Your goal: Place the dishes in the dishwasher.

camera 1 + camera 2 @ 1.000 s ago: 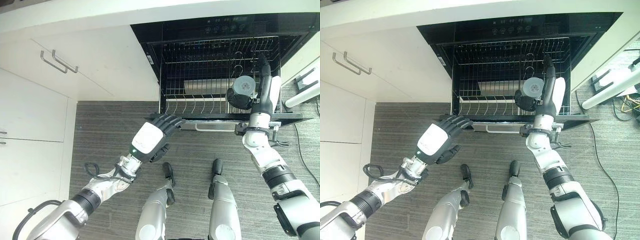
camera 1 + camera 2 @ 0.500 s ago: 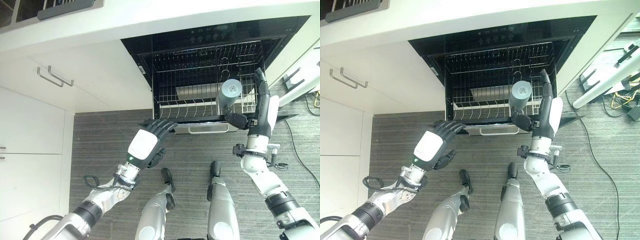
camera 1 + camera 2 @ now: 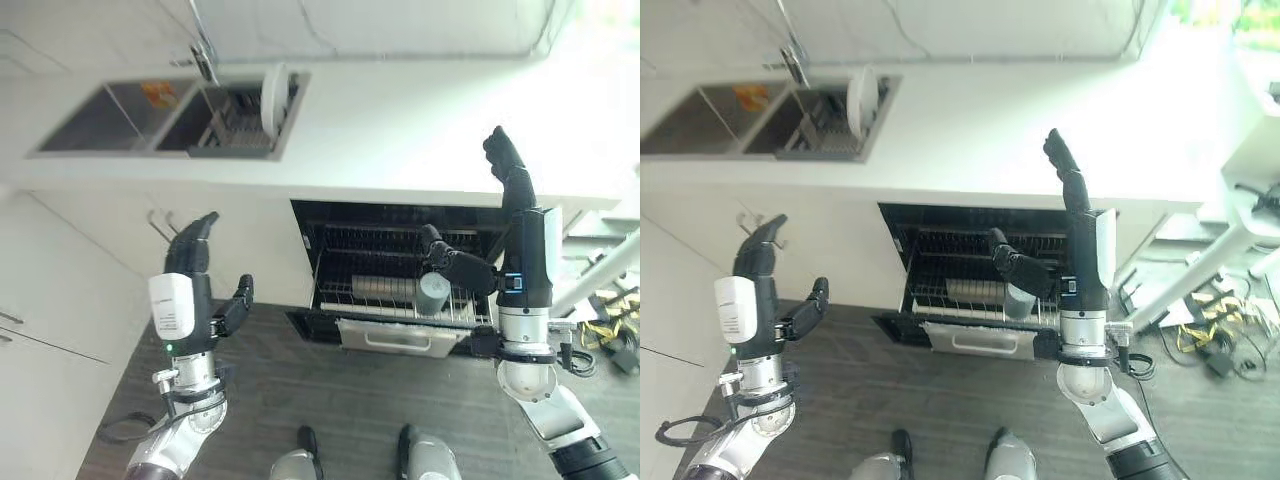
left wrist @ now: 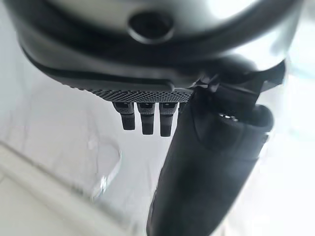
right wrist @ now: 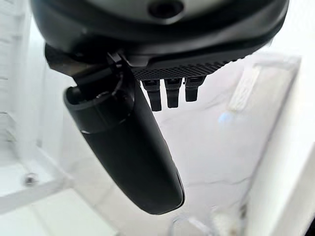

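Two raised, empty hands, fingers straight: left hand (image 3: 188, 285), right hand (image 3: 512, 215). Grey cup (image 3: 434, 293) in open dishwasher (image 3: 400, 290); plate (image 3: 271, 98) by sink (image 3: 110, 115).

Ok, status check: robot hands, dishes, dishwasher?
Left robot hand and right robot hand raised, open, empty. Grey cup sits in open black dishwasher rack. White plate upright in sink rack.

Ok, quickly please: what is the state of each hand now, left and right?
Left hand: open, fingers straight, holding nothing.
Right hand: open, fingers straight and raised, holding nothing.
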